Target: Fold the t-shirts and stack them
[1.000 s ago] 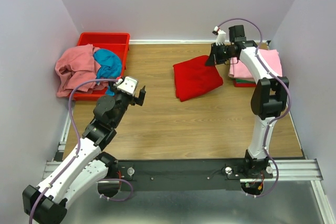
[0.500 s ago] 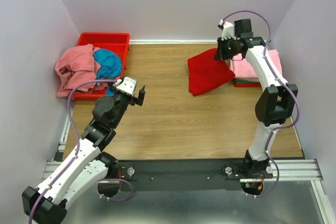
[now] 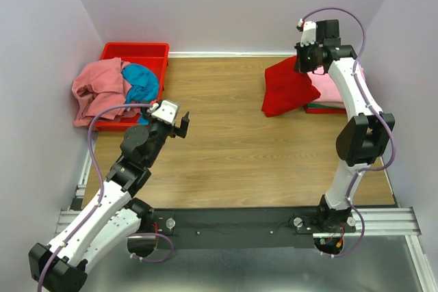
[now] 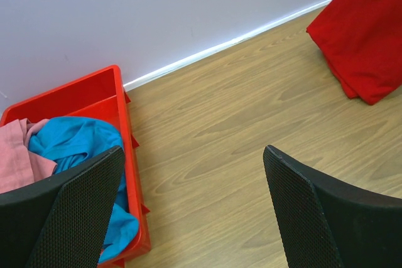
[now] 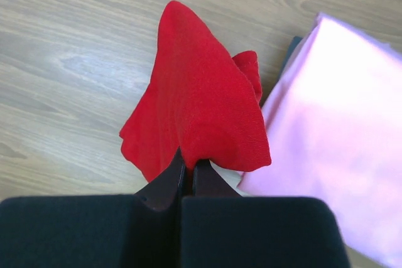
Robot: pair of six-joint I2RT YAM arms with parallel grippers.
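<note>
Red t-shirt (image 3: 284,87), folded: pinched in right hand (image 3: 304,68), hanging at left edge of light pink t-shirt stack (image 3: 330,90), far right of bench (image 3: 226,148). Left hand (image 3: 183,124): wide, empty, near red bin (image 3: 137,51) holding salmon pink t-shirt (image 3: 96,90) and teal t-shirt (image 3: 142,81).

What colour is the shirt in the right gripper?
Plain bright red, no pattern. The shirt shows best in the right wrist view.

The right gripper (image 3: 302,66) has lifted the red t-shirt (image 3: 284,87) and carried it rightward toward the pink stack (image 3: 335,87).
</note>
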